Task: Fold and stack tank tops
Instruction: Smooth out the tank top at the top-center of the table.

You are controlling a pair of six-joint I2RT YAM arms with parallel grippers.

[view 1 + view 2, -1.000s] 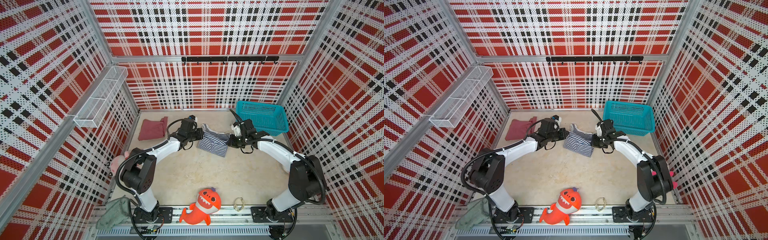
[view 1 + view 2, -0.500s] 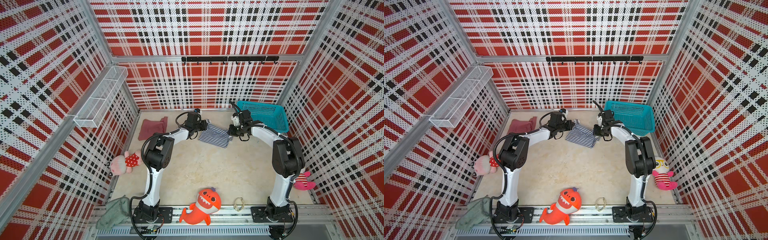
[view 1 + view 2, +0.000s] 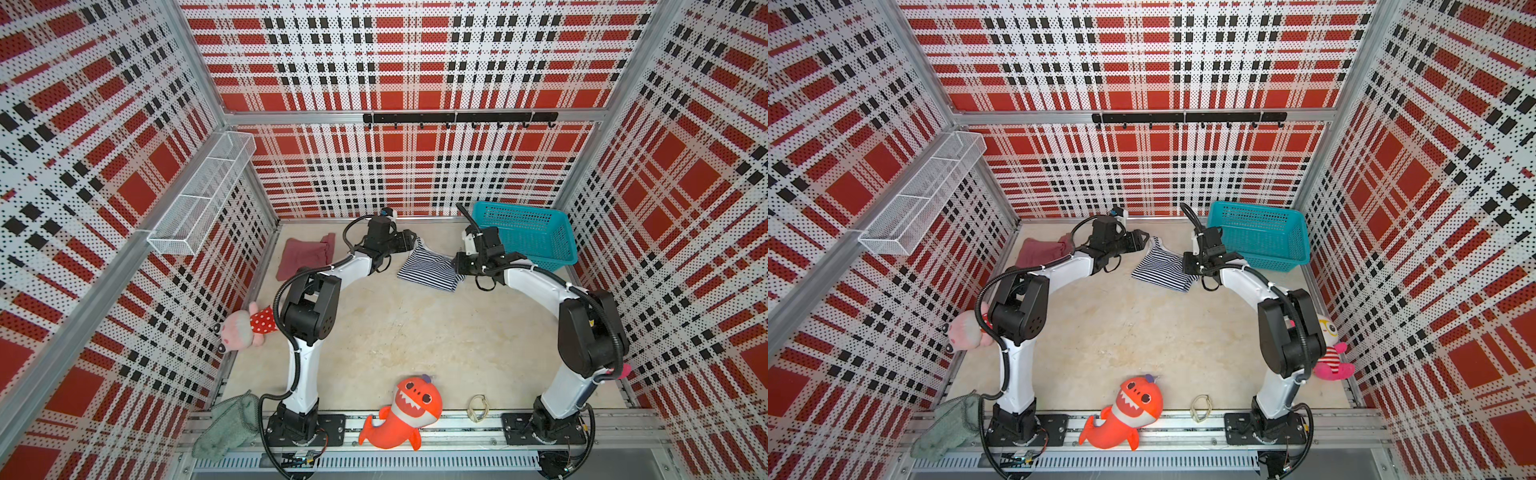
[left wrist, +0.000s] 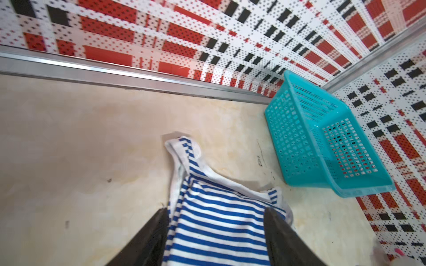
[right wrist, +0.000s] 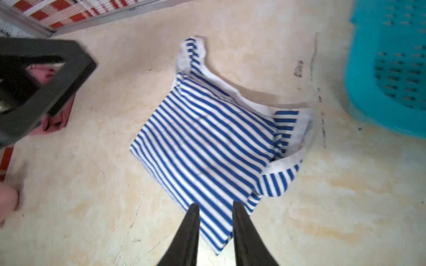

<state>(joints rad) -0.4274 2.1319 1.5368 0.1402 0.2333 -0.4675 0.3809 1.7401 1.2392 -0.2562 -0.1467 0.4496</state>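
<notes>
**Jaws.** The left gripper (image 4: 215, 210) stands wide open. Its fingers hover beside the far left corner of the striped tank top (image 5: 207, 138) without touching it. The right gripper (image 5: 216, 205) is parted only narrowly over the top's right corner. No cloth is visibly clamped, though whether its tips brush the fabric cannot be told.

**Garment.** The striped tank top lies flat on the table (image 3: 415, 332) at the far centre, between the two grippers. It is gathered into a rough rectangle, with its straps loose along the far edge.

**Surroundings.** The maroon tank top (image 3: 305, 257) lies folded at the far left, well apart from the striped one. A teal basket (image 3: 536, 257) stands at the far right.

**Progress.** Both tops appear folded, the striped one untidily at the straps. Stacking is not yet done, so one top remains to be carried onto the other.
</notes>
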